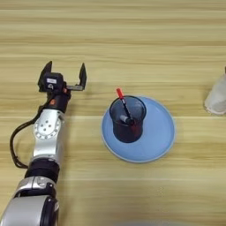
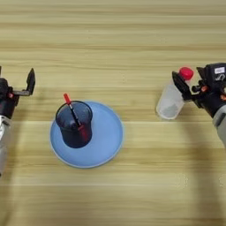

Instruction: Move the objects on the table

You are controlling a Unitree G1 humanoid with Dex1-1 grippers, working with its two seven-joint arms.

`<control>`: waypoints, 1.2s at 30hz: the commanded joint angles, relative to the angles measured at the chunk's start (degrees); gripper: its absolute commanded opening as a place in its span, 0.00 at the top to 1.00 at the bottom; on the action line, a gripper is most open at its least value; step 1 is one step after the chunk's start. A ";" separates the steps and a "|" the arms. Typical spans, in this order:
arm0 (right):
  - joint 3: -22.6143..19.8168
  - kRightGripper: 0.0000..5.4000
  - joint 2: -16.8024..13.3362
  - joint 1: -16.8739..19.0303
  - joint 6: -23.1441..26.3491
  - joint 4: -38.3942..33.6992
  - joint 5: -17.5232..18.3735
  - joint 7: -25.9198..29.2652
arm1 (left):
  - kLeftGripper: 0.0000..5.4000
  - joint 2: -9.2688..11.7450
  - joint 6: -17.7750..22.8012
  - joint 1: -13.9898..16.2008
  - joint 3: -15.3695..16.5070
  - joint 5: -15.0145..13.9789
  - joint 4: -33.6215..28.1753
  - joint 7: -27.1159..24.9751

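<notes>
While the left gripper (image 1: 65,76) hovers with its two black fingers spread wide and nothing between them, toward the left edge of the table (image 1: 132,26), the right gripper (image 2: 194,86) is at the small clear water bottle (image 2: 172,98) near the right edge. One black finger lies against the bottle's upper side just below the red cap (image 2: 186,73); the other finger's tip shows just right of the cap, but whether the hold is closed or merely in contact cannot be told. The bottle stands upright on the table.

Near the middle of the table, the round light-blue plate (image 2: 108,141) carries the dark translucent cup (image 2: 74,128), which stands upright on the plate's left part. A thin red-tipped pen (image 2: 73,114) stands slanted inside the cup, its red tip poking above the rim toward the far left.

The bottle looks empty, so probably light, with thin walls that would dent and slide under a hard squeeze; the stiffer shoulder just below the cap seems the safest place to hold. The plate is shallow and smooth, best taken at its rim, and moving it would likely tip the cup and pen.
</notes>
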 commanded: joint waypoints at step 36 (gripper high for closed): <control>1.35 0.65 0.11 -2.48 -0.35 -3.34 -0.26 0.44 | 0.00 0.45 -0.47 -1.06 -0.05 0.31 0.68 -0.27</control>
